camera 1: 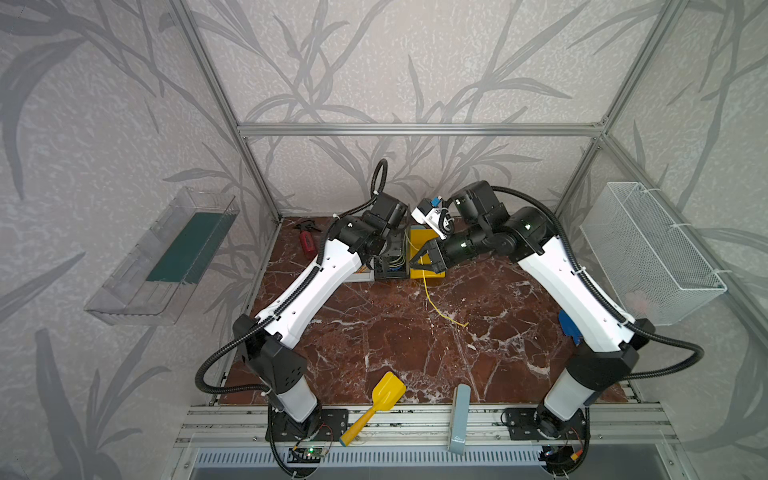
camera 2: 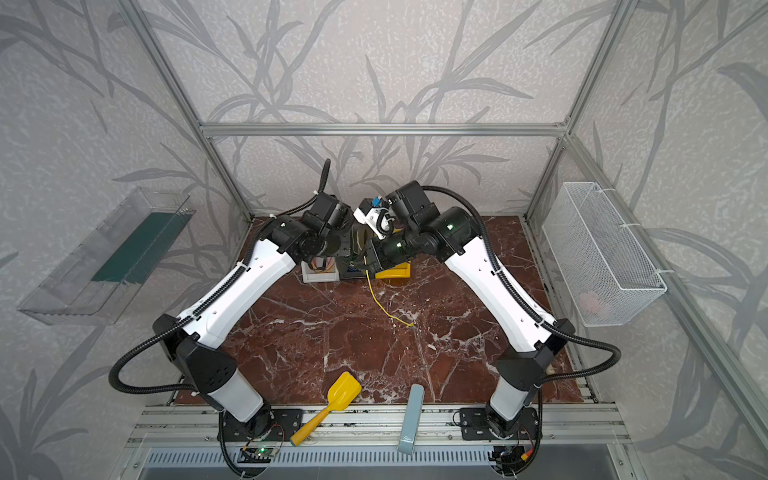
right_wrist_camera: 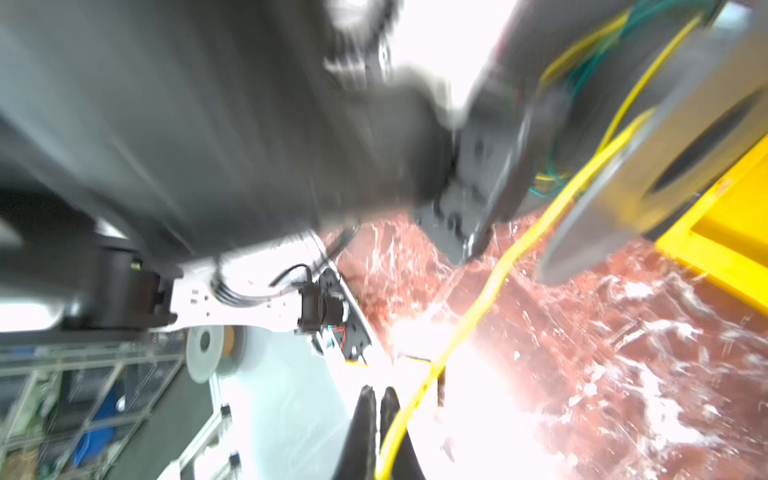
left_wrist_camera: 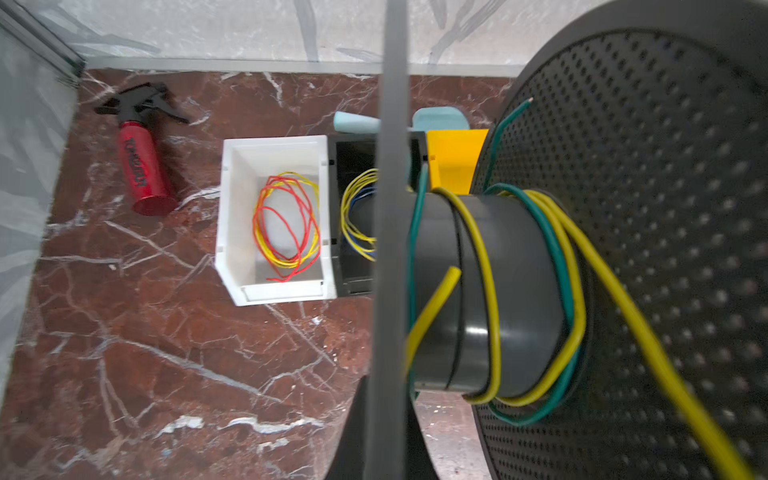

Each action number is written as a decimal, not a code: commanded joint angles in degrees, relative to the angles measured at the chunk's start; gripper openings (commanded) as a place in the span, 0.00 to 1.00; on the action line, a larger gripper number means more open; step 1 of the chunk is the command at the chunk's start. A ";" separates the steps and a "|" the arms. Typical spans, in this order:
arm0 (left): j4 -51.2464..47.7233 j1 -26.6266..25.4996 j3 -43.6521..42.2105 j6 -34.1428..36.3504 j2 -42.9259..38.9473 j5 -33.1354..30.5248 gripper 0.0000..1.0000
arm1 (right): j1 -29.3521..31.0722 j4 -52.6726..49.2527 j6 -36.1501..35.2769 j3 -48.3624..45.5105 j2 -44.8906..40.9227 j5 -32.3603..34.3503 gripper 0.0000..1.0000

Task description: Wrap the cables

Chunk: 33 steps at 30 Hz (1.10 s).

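Far middle of table (camera 1: 374,340), over the bins: spool (left_wrist_camera: 665,208) held up by left gripper (left_wrist_camera: 384,424), right gripper (camera 1: 419,261) close on its right.
Left fingers (left_wrist_camera: 353,440): pressed on the thin grey flange of spool, edge-on in left wrist view; no gap visible.
Right fingers (right_wrist_camera: 365,419): pressed together, seemingly pinching yellow cable (camera 1: 432,303) just beside spool; wrist view blurred, grip not fully sure.
Yellow cable: few loose turns on grey hub (left_wrist_camera: 515,291), together with green wire (left_wrist_camera: 557,249); from there down through right gripper; free tail hanging in the air toward near right.
Step in hand, by judgement: laying next turn of cable around hub.
Progress, by judgement: part of cable on hub, visible remainder enough for some more turns.
How to do well: hold spool steady; guide cable between the two flanges, never over a rim; only light pull, for tight turns beside those already there; regrip nearer to tail after each turn.
Risk: slack turns slipping off hub; tail catching on yellow bin (camera 1: 420,243).
Not to touch: red-and-yellow bundle (left_wrist_camera: 286,228) in white bin (left_wrist_camera: 272,145); blue-and-yellow bundle (left_wrist_camera: 357,216) in black bin (left_wrist_camera: 353,286).
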 commanded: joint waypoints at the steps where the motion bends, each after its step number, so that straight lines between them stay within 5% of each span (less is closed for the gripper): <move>1: 7.45 5.19 3.25 -8.14 2.78 -0.41 0.00 | 5.82 7.85 5.47 -11.86 -11.03 -7.70 0.00; 8: 13.79 8.70 5.78 -13.66 2.37 11.33 0.00 | 9.20 21.13 9.56 -37.33 -17.53 -5.44 0.00; 16: 14.82 12.79 6.65 -16.34 -2.46 26.26 0.00 | 6.38 18.96 2.02 -51.32 -15.04 10.46 0.00; 24: 6.68 14.56 0.61 -13.11 -10.08 36.83 0.00 | 4.38 15.59 -3.82 -52.10 -8.36 22.39 0.00; 28: 0.13 15.46 -3.98 -8.51 -14.09 35.75 0.00 | 2.24 14.79 -3.69 -53.02 -6.53 27.38 0.00; 33: 2.86 15.68 -19.14 -7.38 -18.64 38.86 0.00 | 2.04 12.80 -5.27 -52.60 -4.01 32.85 0.00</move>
